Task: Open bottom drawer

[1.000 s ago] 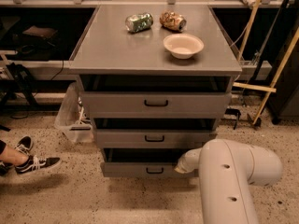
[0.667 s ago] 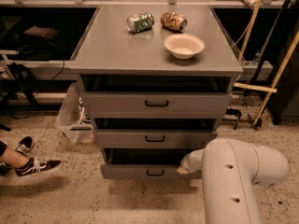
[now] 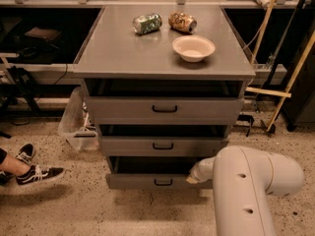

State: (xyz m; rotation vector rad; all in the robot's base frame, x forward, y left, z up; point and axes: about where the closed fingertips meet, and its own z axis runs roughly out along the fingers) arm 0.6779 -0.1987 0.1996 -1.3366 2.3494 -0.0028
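The bottom drawer (image 3: 147, 181) is the lowest of three grey drawers, with a small black bar handle (image 3: 163, 182). It stands pulled out a little, with a dark gap above its front. My white arm (image 3: 246, 186) comes in from the lower right. The gripper (image 3: 193, 177) is at the right end of the bottom drawer's front, mostly hidden behind the arm. The middle drawer (image 3: 162, 145) and top drawer (image 3: 165, 109) sit above.
On the cabinet top (image 3: 123, 53) lie a green can (image 3: 147, 23), a brown can (image 3: 182, 21) and a beige bowl (image 3: 193, 47). A person's black sneakers (image 3: 34, 172) are on the floor at left. A clear plastic bin (image 3: 76, 122) stands left of the cabinet. Wooden sticks (image 3: 288, 77) lean at right.
The arm has shifted slightly right and toward me. The bottom drawer is pulled out a little further.
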